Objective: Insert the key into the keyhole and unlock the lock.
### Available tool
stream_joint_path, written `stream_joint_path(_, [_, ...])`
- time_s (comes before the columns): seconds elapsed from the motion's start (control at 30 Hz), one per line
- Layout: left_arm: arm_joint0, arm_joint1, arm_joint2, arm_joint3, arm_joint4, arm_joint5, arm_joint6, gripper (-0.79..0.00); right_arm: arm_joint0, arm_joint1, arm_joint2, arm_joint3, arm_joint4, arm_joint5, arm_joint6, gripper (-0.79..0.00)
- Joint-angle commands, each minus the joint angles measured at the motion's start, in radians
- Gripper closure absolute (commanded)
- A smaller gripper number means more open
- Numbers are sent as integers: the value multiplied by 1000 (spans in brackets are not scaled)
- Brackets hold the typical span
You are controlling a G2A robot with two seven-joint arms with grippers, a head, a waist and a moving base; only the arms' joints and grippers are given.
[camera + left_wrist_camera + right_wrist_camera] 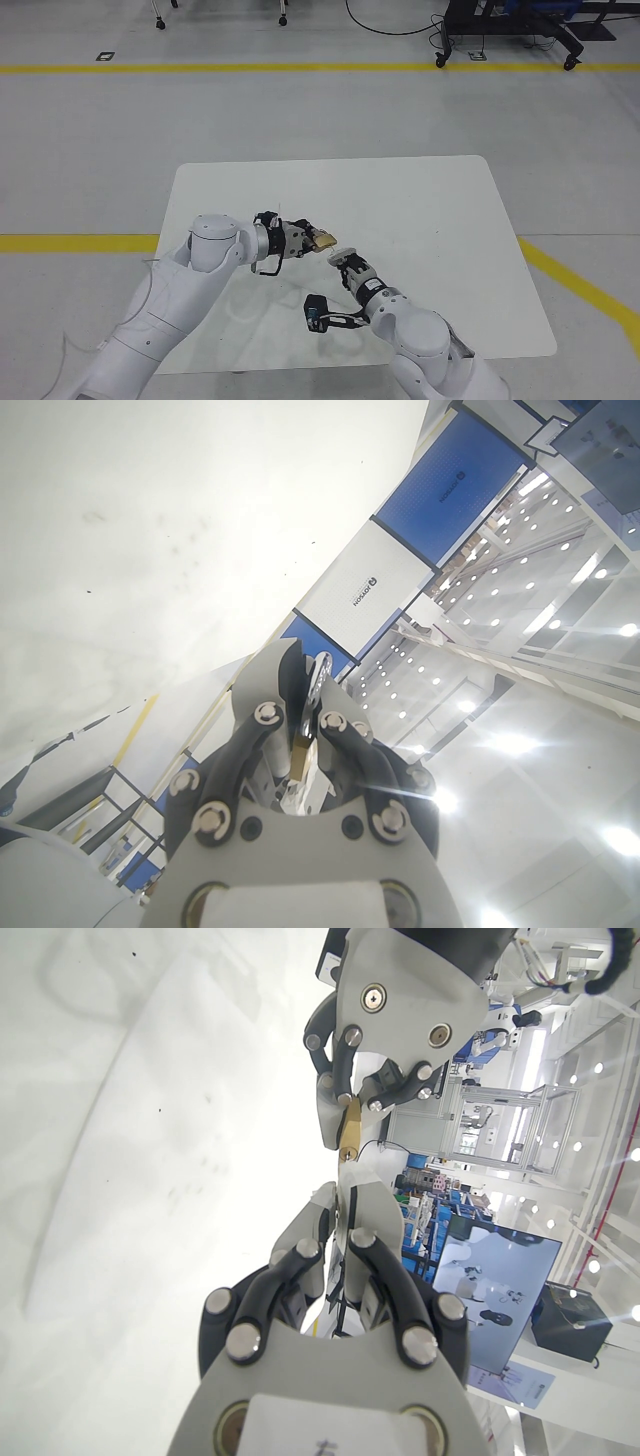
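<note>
The left arm [215, 245] and right arm [420, 335] are glossy white with rounded joints, the left gripper [309, 672] and right gripper [345, 1193] pale grey with black linkage bars [382, 1273] pinned by round silver screws [417, 1340], and a black cable [264, 268] loops at the left wrist

Worktop [450, 200]: room along far edge and right side
Left of its middle, the left claw [312, 240] with the lock [326, 240] and the right claw [345, 256] with the key [342, 1223] sit nearly tip to tip, blocking passage.
</note>
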Motion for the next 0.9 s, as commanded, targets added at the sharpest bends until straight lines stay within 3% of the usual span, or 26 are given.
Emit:
stream_joint_path(0.0, [0, -1, 1, 0, 2, 3, -2, 0, 0, -1, 1, 0, -3, -2, 1, 0])
stream_joint_path(0.87, [4, -11, 4, 3, 6, 20, -11, 0, 19, -23, -6, 23, 1, -43, 21, 0])
